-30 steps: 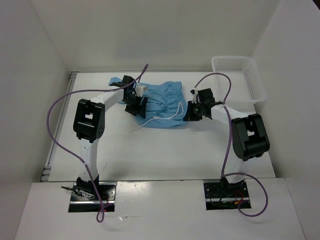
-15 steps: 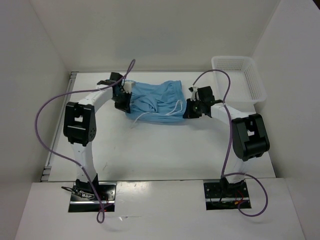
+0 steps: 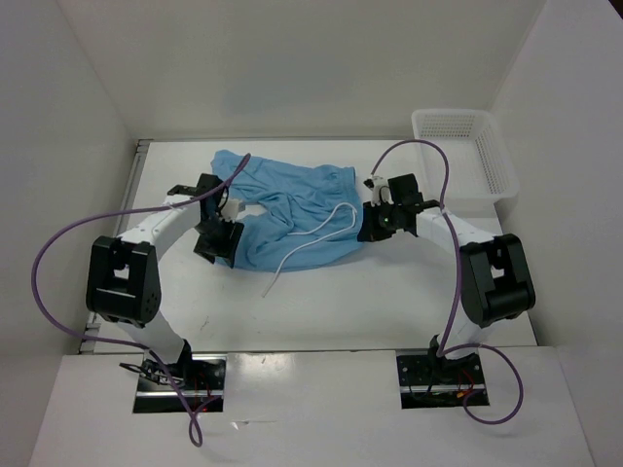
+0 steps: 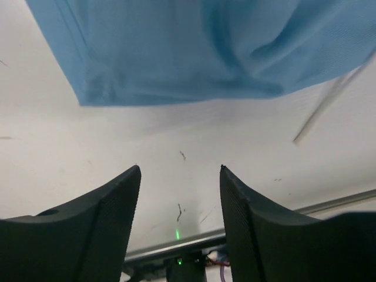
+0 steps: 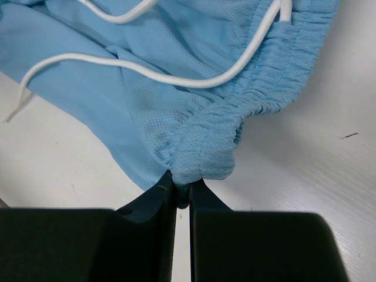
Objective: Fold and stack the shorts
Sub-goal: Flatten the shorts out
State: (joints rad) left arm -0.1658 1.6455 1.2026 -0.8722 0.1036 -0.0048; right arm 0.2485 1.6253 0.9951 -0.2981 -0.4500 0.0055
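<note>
On the table (image 5: 305, 147), right pincer (image 5: 182, 192) pinches shorts (image 5: 147, 100).

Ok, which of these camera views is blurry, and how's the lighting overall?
Left wrist view: the shorts look soft and the drawstring is a smeared streak. Right wrist view: sharp, with the fabric's weave and gathers crisp. Top external view: even, diffuse light, only faint shadows, no glare.
</note>
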